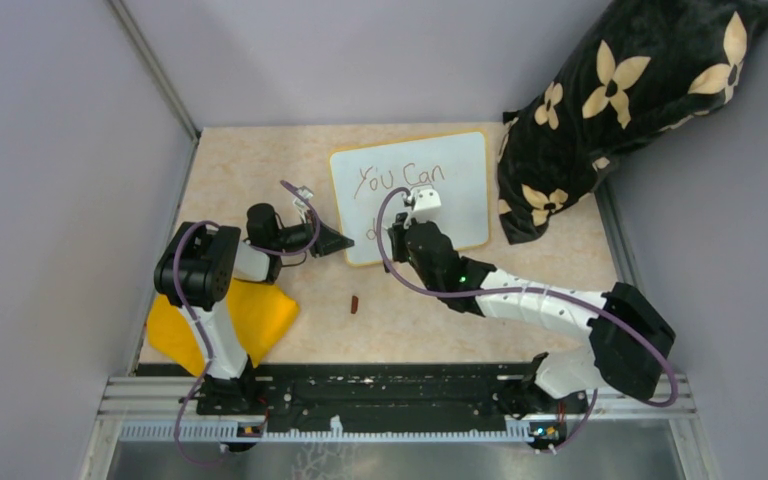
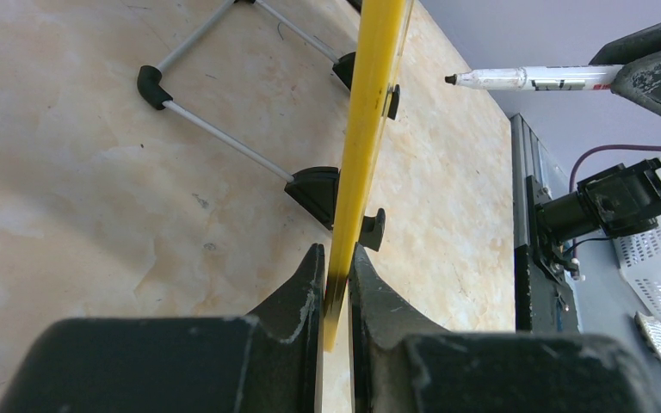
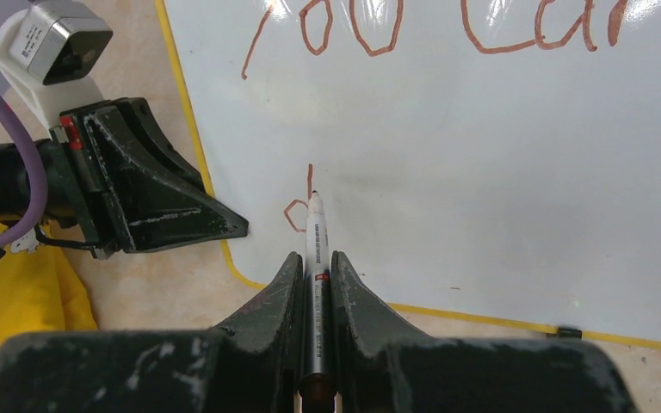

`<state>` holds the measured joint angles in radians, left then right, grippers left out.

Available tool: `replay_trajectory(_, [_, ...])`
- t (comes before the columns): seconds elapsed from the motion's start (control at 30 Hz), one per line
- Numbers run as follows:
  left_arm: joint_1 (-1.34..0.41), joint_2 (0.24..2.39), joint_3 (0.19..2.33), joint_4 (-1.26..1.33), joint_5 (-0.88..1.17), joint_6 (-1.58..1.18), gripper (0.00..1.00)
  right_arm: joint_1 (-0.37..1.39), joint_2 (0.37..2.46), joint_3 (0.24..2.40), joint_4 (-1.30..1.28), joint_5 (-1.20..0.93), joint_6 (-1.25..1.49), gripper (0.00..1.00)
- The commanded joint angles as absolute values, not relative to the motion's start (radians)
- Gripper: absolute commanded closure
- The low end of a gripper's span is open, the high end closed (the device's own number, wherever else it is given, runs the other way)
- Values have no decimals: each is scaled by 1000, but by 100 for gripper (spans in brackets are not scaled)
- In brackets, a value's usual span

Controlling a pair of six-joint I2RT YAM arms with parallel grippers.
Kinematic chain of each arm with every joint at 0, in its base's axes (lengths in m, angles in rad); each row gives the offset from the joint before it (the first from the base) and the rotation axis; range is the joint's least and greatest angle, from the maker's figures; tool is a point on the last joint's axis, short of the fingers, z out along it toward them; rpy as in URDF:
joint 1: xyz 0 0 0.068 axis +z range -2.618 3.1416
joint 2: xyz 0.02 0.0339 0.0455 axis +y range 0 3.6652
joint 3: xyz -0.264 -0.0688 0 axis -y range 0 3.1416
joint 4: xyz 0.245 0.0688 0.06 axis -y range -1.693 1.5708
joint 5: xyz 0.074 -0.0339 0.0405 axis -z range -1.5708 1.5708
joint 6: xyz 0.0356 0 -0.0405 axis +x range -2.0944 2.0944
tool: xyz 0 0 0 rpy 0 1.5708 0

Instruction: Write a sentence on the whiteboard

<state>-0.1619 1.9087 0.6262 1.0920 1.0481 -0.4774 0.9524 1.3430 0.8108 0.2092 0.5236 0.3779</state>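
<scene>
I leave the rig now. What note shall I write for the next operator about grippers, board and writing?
Left gripper: jaws shut on the yellow left edge of the small glossy white board.
Right gripper: jaws shut on the thin white marker pen, tip at the board.
Done: "You Can" and one "d" below it.
Left: the rest of the sentence.

Black floral pillow far right; yellow cloth near left.
</scene>
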Motion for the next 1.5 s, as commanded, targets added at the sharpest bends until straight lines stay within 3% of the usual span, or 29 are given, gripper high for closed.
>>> replay_trajectory(0.0, [-167, 1900, 629, 1048, 1032, -468, 100, 945, 1320, 807, 251, 547, 376, 100])
replay_trajectory(0.73, [-169, 1895, 632, 1042, 1032, -460, 100, 940, 1428, 864, 245, 536, 392, 100])
replay_trajectory(1.47, [-169, 1893, 632, 1040, 1033, -460, 100, 928, 1381, 774, 218, 556, 418, 100])
